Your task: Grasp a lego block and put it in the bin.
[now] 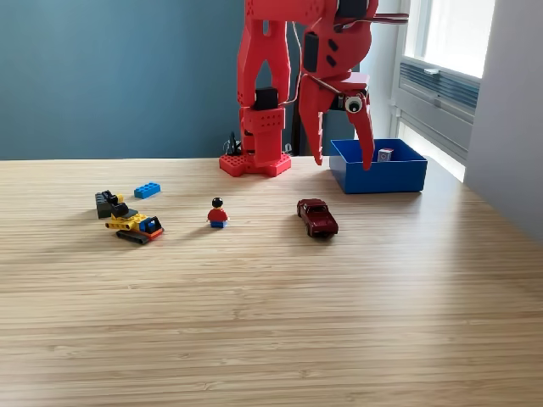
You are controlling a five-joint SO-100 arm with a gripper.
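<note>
Hanging with jaws spread wide, the tool overlaps the bin; no legible writing.

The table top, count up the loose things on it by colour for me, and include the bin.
Blue: 2, the bin and a lego block
Dark red: 1, the toy car
Dark grey: 1, a small block
Mixed colours: 2, the yellow lego vehicle and the minifigure
Total: 6
</note>
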